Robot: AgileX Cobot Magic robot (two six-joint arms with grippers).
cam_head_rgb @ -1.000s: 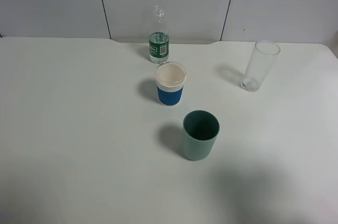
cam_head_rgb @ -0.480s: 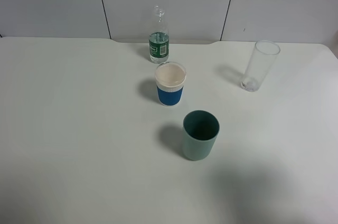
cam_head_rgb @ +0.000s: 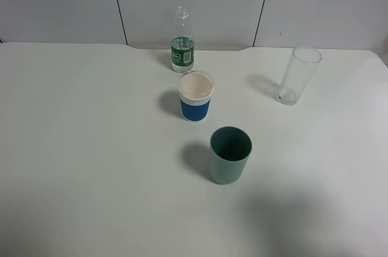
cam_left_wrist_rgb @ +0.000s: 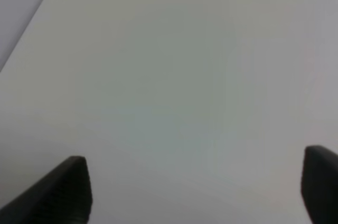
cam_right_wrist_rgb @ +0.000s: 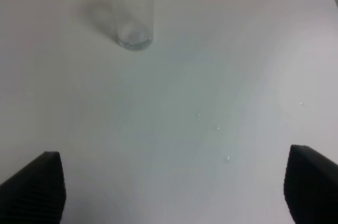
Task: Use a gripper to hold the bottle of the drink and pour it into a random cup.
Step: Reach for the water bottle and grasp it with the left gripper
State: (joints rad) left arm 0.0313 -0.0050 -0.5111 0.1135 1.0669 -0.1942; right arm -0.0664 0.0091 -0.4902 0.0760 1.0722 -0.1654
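Nothing has moved since the earlier frame: the bottle (cam_head_rgb: pixel 182 42) stands upright at the far edge of the worktop (cam_head_rgb: pixel 91 148), just behind the paper cup (cam_head_rgb: pixel 196 97) with the blue band. The grey-green cup (cam_head_rgb: pixel 230 154) is nearer the front and the tall glass (cam_head_rgb: pixel 297 76) is well off to the right. Your left tool (cam_left_wrist_rgb: pixel 198 187) and right tool (cam_right_wrist_rgb: pixel 177 184) both hang over bare worktop with jaws spread wide and nothing between them, and neither shows in the high view. Your main risk is the approach: the bottle sits roughly in line behind the two cups, so a straight reach from the front could clip the paper cup and knock it over. The bottle looks light and narrow, so an off-centre close could tip it before you have it. Squeeze the thin plastic too hard and the drink may spurt from the neck; whether a cap is on cannot be told. Neither wrist view shows the bottle, so line up from the high view.
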